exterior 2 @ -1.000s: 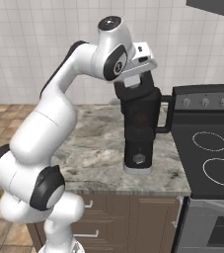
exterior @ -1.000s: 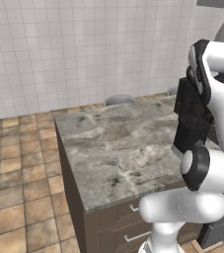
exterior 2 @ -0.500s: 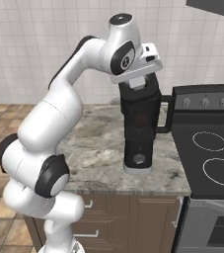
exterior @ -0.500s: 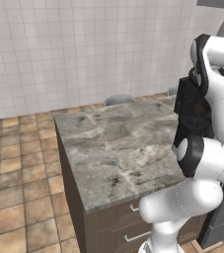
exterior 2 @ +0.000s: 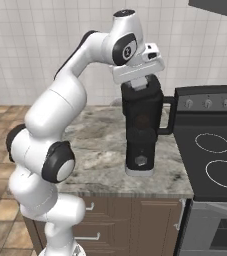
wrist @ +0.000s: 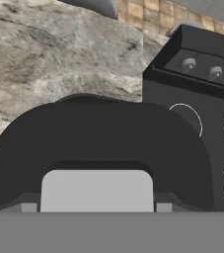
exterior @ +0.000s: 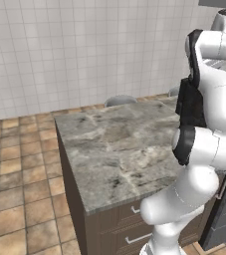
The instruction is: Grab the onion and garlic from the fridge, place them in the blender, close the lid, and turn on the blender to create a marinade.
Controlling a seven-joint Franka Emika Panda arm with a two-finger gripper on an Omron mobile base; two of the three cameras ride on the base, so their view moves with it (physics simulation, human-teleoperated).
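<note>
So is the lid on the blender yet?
On: the lid caps the upright blender, its grey knob facing the hand camera.

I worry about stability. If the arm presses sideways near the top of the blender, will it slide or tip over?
The blender looks tall above a small base, so a high sideways push would probably tip it rather than slide it. Its side handle may shift the balance slightly. It stands near the counter front edge beside the stove, so tipping could mean falling.

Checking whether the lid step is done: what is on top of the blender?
A black rounded-square lid with a light grey knob caps the tall black blender; the robot's hand sits directly above. The jar's contents are hidden behind dark walls.
</note>
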